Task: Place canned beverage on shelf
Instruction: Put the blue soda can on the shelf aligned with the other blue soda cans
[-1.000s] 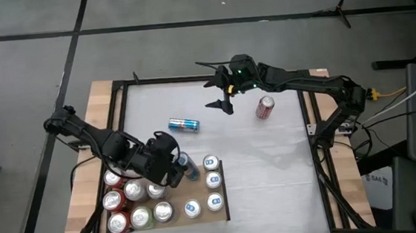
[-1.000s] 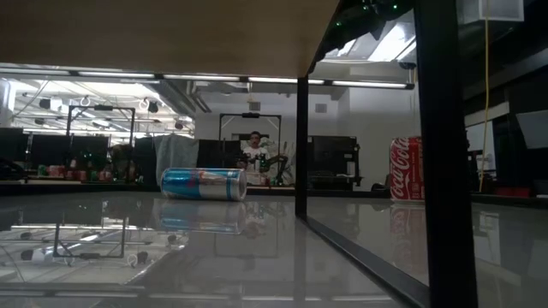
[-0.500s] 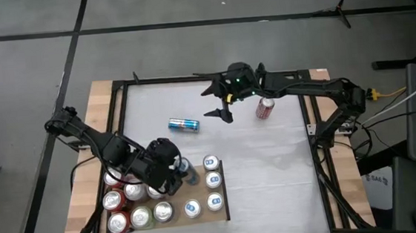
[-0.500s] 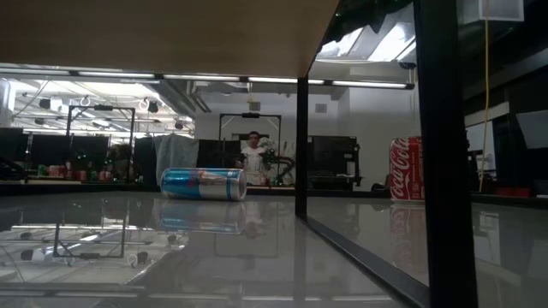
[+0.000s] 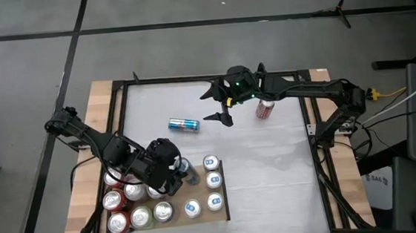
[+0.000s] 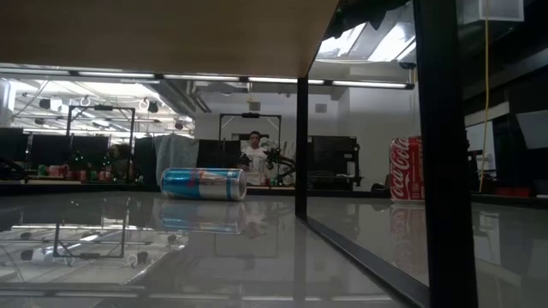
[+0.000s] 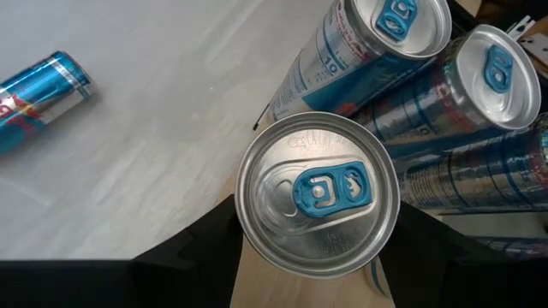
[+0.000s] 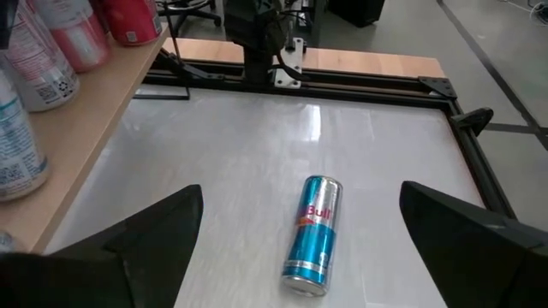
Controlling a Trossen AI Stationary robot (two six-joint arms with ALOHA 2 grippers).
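Left fingers (image 7: 312,257) clamp one blue-tabbed can (image 7: 318,190) upright at the shelf (image 5: 221,190) edge among roughly ten standing cans, right fingers (image 5: 218,107) spread wide over the bench (image 5: 271,163) above one lying blue can (image 5: 183,124), beside one red can (image 5: 265,108)

Free: we see bare table (image 5: 272,171) right of shelf (image 5: 222,205) | Obstacles: lying blue can (image 5: 183,124), upright red can (image 5: 265,108), shelf cans (image 5: 137,204) packed.

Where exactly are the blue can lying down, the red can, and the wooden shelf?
blue can (image 5: 183,124), high view, middle of its side.
red can (image 5: 265,108), high view, its top.
shelf (image 5: 222,190), high view, bare right edge.
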